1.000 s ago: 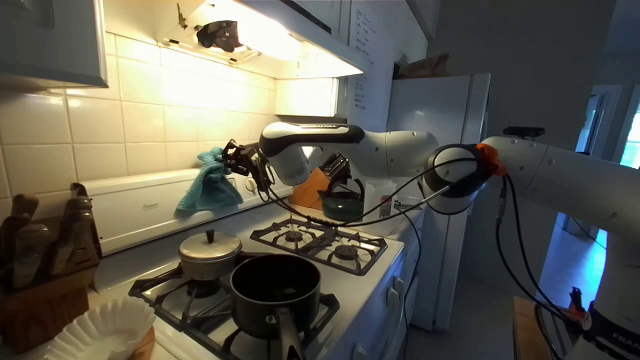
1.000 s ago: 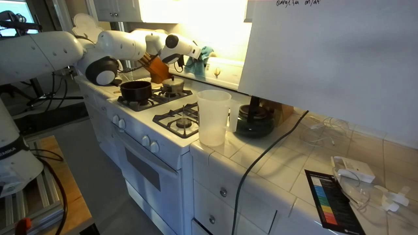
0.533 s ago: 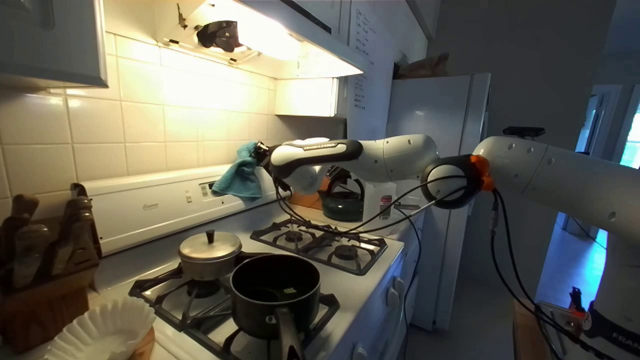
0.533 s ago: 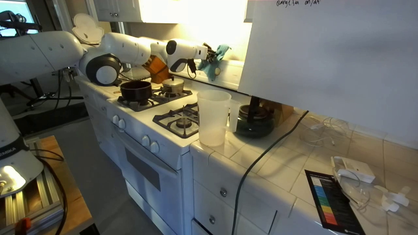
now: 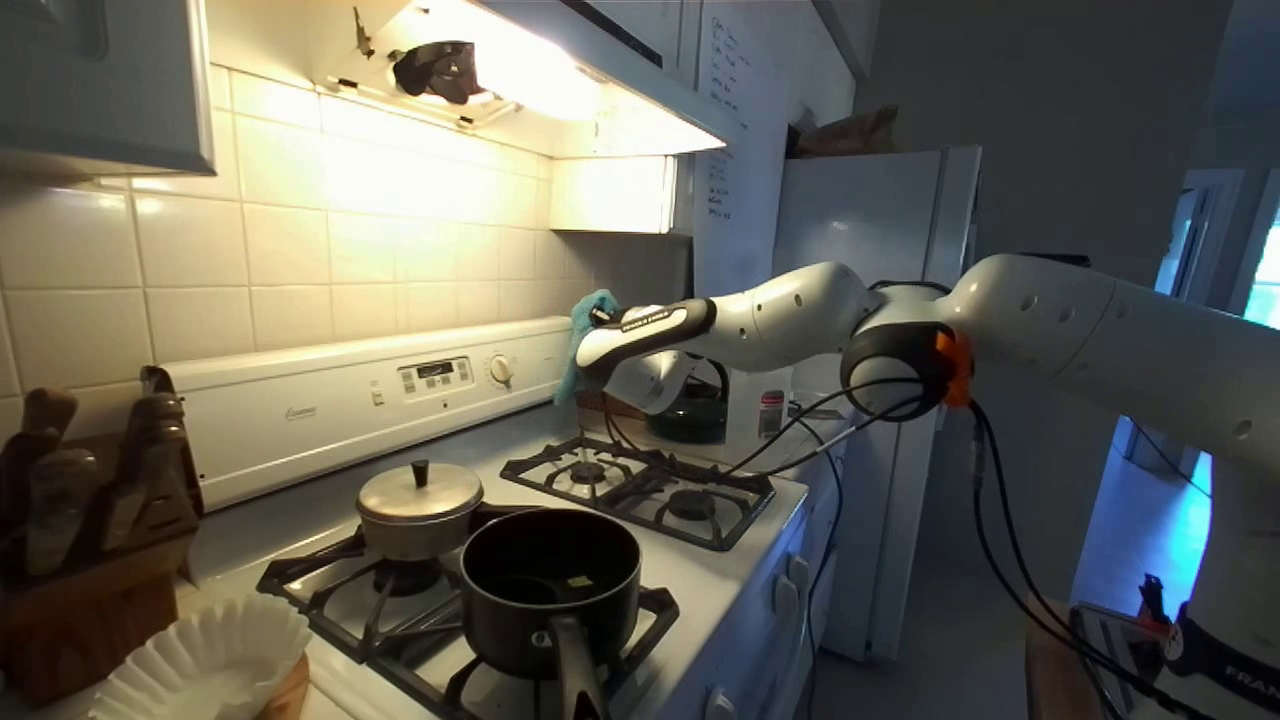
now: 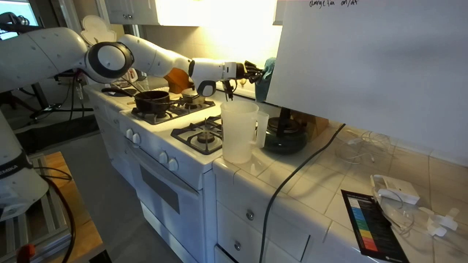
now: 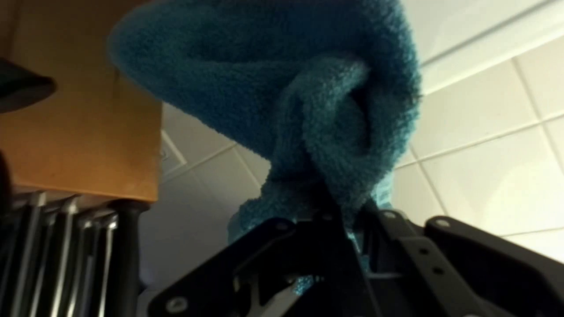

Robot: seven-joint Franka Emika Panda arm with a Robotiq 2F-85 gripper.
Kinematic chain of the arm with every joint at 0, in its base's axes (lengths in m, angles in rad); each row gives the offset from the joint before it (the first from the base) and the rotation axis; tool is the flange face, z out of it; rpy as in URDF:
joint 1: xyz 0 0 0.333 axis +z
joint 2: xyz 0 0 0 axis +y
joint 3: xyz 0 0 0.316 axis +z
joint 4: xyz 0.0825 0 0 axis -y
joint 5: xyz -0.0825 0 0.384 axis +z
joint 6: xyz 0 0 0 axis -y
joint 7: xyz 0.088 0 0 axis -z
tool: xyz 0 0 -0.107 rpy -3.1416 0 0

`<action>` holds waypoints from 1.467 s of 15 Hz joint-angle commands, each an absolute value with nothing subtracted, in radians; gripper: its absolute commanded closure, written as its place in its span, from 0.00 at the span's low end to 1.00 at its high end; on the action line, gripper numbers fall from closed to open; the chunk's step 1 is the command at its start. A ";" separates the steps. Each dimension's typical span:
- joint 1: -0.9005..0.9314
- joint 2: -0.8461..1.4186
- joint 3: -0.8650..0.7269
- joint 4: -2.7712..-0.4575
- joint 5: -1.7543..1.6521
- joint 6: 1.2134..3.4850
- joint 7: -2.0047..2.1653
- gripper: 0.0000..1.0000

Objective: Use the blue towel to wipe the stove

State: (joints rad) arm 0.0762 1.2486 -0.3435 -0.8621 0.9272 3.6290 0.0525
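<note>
Light from the hood (image 5: 620,75) pours over the tiled wall (image 5: 370,220) of this kitchen, and we go straight to the claw (image 7: 348,222): clamped on the blue towel (image 7: 246,88), bunched fabric right in its pinch! We've got the towel all across the middle of the wrist view, one fold draped over, a knife block (image 7: 83,145) showing to its left. In an exterior view we see it hanging by the right end of the back panel (image 5: 300,400) of the stove (image 5: 700,575); whether the two touch, we can't tell. Behind the claw, the white arm (image 5: 800,310) stretches out over the stove. Further out now: a big white board (image 6: 365,73) hides one edge of the towel from us in an exterior view. Under that board we spot a green kettle (image 6: 285,142) and a frosted jug (image 6: 237,135), close together on the surface (image 6: 321,219), the jug just beside the stove. In both exterior views, the stove's left half carries a lidded pot (image 5: 420,520) at the back and an open black saucepan (image 5: 530,640) at the front! And out at the corner, ruffled white paper (image 5: 205,660) beside a wooden block (image 5: 90,640).
</note>
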 commanded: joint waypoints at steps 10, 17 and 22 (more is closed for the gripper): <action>0.246 1.058 -0.353 -1.122 1.355 3.277 -0.045 0.97; 0.247 1.062 -0.416 -1.143 1.297 3.036 0.259 0.97; 0.215 1.095 -0.410 -1.108 1.317 2.981 0.286 0.87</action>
State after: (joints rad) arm 0.2148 1.0949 -0.4101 -1.1076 1.3173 2.9791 0.2869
